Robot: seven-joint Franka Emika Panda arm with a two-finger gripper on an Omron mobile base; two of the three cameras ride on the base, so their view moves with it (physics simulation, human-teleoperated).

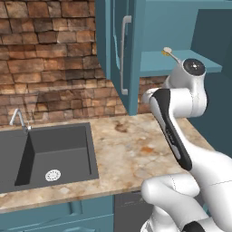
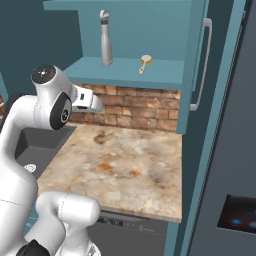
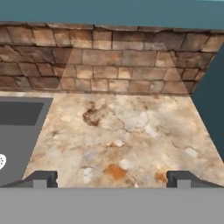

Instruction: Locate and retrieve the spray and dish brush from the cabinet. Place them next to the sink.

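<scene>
Inside the open cabinet, the spray is stood upright on the shelf, the dish brush laid beside it. The gripper is held wide apart — nothing gripped — above the counter near the sink.

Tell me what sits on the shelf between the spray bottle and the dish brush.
Nothing: in the right base view the teal shelf is bare between the spray bottle and the dish brush.
</scene>
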